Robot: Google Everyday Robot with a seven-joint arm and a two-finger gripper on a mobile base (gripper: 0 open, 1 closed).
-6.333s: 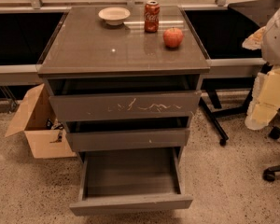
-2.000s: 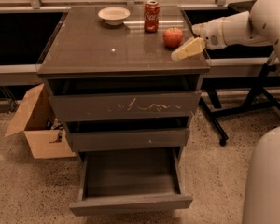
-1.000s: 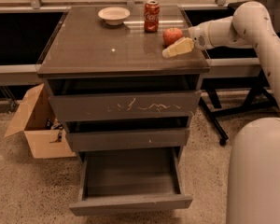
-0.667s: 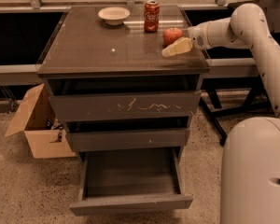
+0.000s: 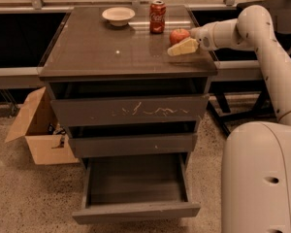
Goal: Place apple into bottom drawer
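The red apple (image 5: 179, 34) sits on the cabinet top near its right edge, just right of the Coca-Cola can. My gripper (image 5: 176, 43) reaches in from the right at the apple, open. Its near cream finger (image 5: 183, 47) lies along the apple's front side, and the far finger is hidden behind the apple. The bottom drawer (image 5: 136, 211) is pulled out at floor level, and its grey tray shows nothing inside. The middle drawer and the scratched top drawer are shut.
A red Coca-Cola can (image 5: 157, 16) and a white bowl (image 5: 118, 15) stand at the back of the cabinet top (image 5: 102, 47). An open cardboard box (image 5: 36, 130) sits on the floor at left. The robot's white body (image 5: 262, 178) fills the lower right.
The arm has come in from the right and the gripper has moved left to the apple. In the last second it shifted only slightly. The apple has stayed in place.
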